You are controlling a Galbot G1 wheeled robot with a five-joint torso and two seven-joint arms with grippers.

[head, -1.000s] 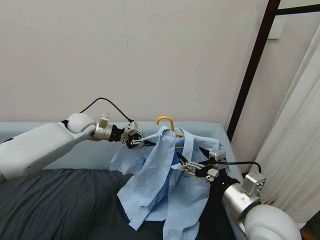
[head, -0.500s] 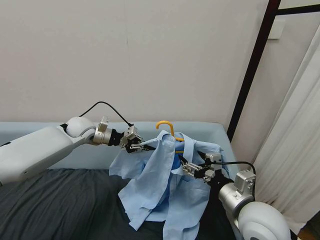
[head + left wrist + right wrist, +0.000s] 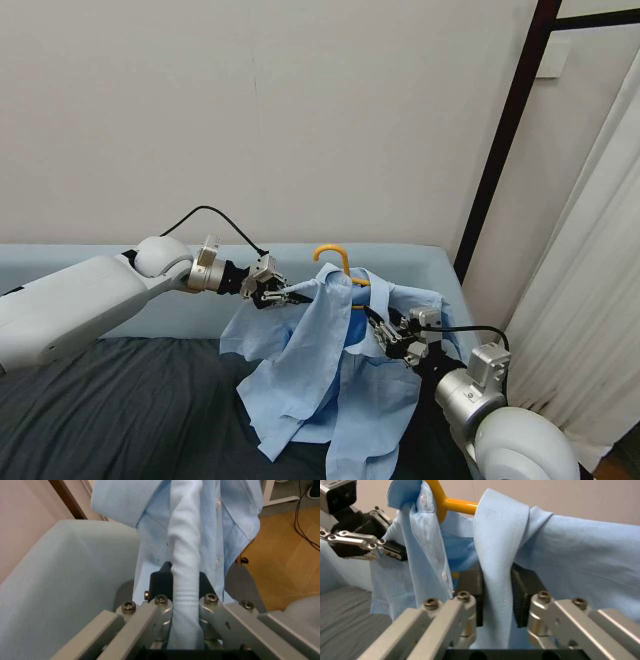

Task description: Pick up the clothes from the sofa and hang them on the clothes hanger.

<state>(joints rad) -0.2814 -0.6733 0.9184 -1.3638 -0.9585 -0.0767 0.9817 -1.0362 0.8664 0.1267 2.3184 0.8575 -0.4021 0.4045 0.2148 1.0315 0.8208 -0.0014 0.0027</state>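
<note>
Since the light blue shirt [image 3: 340, 395] is carried by two narrow pinches alone, slipping is judged the main risk. Nearest the head camera, the right gripper [image 3: 380, 325] is closed on a front edge of the shirt just below the collar. In the right wrist view the fold is seen clamped between its black pads [image 3: 470, 592]. If that fold is pulled out, the right half would likely drop off the yellow hanger [image 3: 336, 256]. The hanger is buried inside the shirt with little beyond its hook exposed, and no gripper is seen on it directly. It could therefore tip or slide out at the neck if the arms are moved unevenly. Farther off, the left gripper [image 3: 276, 294] is closed on a rolled strip of the cloth; collar or placket cannot be told. The shirt is held up above the sofa [image 3: 420, 262], with its tails apparently draped on the dark seat cushion [image 3: 100, 400], and drag there could tug cloth free. Its long axis is taken as near vertical, collar up, hem down. The hook is pointed up and curled toward the robot's left. A black upright post [image 3: 505, 140] is seen beyond at the right, well apart.
</note>
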